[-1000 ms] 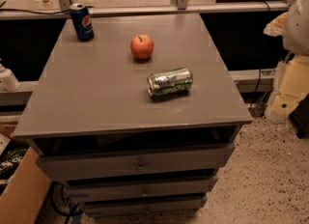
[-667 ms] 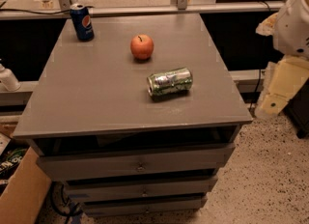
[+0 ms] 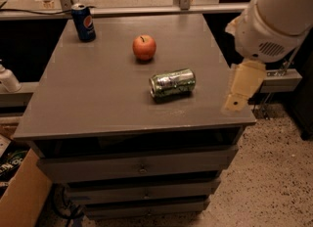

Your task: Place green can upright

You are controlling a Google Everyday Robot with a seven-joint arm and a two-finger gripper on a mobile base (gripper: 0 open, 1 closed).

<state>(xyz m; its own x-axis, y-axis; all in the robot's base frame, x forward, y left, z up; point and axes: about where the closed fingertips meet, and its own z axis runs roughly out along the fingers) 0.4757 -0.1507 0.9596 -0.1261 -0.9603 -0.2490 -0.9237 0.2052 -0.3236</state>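
the arm has swung in from the 3 o'clock side. a second ago the claw (image 3: 240, 88) hung clear of the table (image 3: 98, 99); it now hangs over the table's right edge, apart from everything on it. the claw is wide open. nothing on the table has moved.

finding: the approach is under way, there is no contact, and the righting is not yet begun.

the green can (image 3: 172, 84) lies on its side right of the table's centre, with the claw at its 3 o'clock. its long axis runs 9 to 3 o'clock, the right end tipped slightly toward 2. one round end faces 9 o'clock; which end bears the tab cannot be told.

an apple (image 3: 144, 47) sits at the can's 11 o'clock, apart from it. a blue can (image 3: 84, 22) stands upright at the far 10 o'clock corner.
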